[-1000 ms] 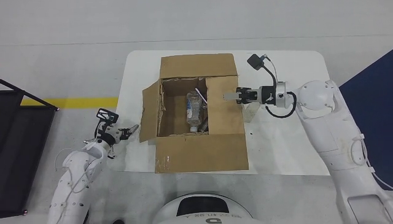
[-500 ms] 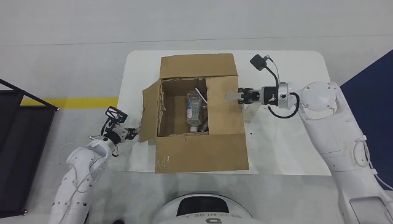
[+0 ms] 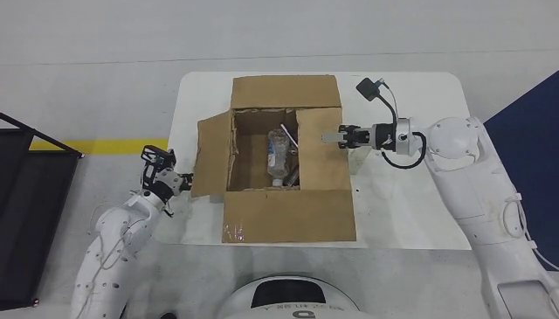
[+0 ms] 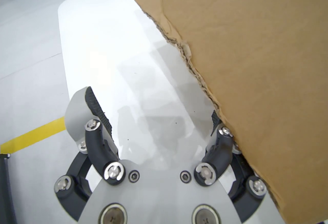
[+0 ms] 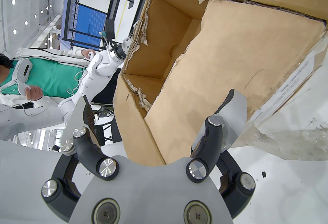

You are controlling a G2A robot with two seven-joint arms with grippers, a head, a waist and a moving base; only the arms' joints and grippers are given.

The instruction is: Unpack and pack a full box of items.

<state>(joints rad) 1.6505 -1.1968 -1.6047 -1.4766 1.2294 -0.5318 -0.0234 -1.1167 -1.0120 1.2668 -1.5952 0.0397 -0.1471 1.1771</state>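
Brown cardboard box point(image 3: 288, 216) sits mid white counter point(image 3: 410, 214), flaps spread, clear plastic bottle point(image 3: 277, 155) lying inside. Left gripper point(image 3: 182, 180) at the box's 9 o'clock, fingers point(image 4: 98, 112) spread apart, one touching the left flap's edge. Right gripper point(image 3: 327, 135) at 3 o'clock over the right flap, fingers apart, holding nothing.

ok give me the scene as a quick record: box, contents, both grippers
box: cardboard box on white table, top open
contents: plastic bottle lying inside
left: left gripper open, at the edge of the left flap
right: right gripper open, at the right flap
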